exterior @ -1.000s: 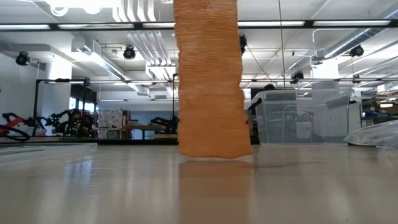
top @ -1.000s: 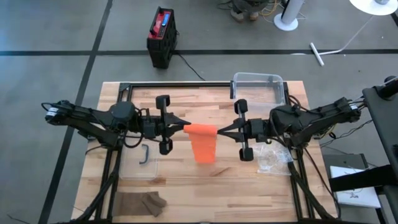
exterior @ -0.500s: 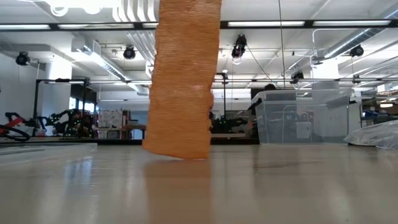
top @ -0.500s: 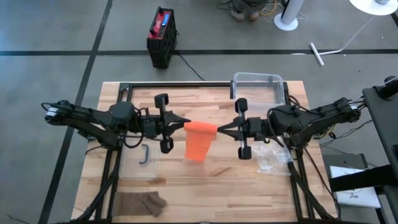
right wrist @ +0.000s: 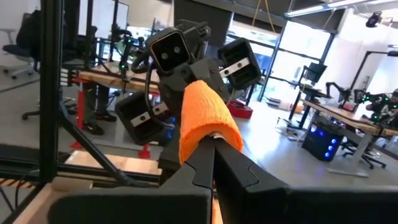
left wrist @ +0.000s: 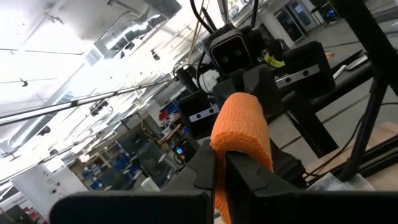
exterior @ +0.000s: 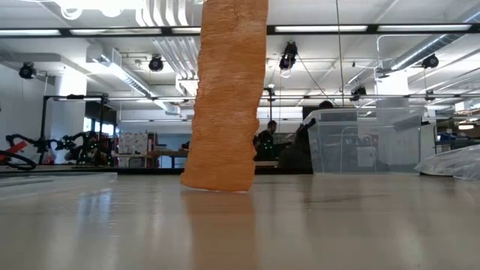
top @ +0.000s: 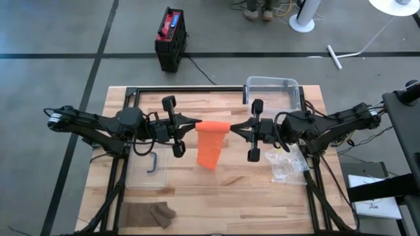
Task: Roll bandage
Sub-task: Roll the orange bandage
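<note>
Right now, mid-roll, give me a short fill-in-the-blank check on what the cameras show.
1. The bandage hanging between the two hands is ____ in colour.
2. The left hand and the right hand each pinch one end of its rolled top, and both are ____.
3. In the low view, the bandage's loose end hangs down to the ____.
4. The clear bin stands at the table's far edge, nearer the ____ arm.

Missing words: orange; shut; table; right
</note>
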### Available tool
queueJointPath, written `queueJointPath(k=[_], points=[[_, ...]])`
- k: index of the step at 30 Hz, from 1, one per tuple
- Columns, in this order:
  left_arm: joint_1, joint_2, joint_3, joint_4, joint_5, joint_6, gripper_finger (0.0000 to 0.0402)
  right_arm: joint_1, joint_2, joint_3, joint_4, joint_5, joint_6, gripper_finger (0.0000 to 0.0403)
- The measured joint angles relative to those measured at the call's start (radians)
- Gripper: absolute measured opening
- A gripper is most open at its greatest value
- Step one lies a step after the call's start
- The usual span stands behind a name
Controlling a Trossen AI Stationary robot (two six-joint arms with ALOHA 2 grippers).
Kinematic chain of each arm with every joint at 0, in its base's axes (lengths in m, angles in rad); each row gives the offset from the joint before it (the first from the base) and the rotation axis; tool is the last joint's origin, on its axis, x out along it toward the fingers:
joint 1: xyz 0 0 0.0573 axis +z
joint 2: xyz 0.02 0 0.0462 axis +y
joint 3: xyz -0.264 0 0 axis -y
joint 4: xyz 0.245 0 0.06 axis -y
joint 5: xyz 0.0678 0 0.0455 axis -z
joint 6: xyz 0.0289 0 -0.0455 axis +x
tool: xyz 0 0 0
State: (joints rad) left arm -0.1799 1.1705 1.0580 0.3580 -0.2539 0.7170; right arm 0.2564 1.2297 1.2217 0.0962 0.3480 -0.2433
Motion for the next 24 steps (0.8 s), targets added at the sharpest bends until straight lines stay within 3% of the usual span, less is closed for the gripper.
queueJointPath(k=[11,14,19,24], points=[[0.001,-0.005,0.0,-0.026,-0.006,-0.004,0.0004,-0.024,-0.011,0.0,-0.048,-0.035,0.007,0.0],[0.002,-0.026,0.0,-0.028,-0.004,-0.048,0.0004,-0.025,-0.018,0.0,-0.047,-0.052,-0.017,0.0],[0.006,-0.055,0.001,-0.019,0.001,-0.126,0.0004,-0.023,-0.023,0.0,-0.039,-0.17,-0.08,0.0],[0.006,-0.056,0.001,-0.029,0.008,-0.188,0.0004,-0.025,-0.023,0.005,-0.033,-0.163,-0.112,0.0]])
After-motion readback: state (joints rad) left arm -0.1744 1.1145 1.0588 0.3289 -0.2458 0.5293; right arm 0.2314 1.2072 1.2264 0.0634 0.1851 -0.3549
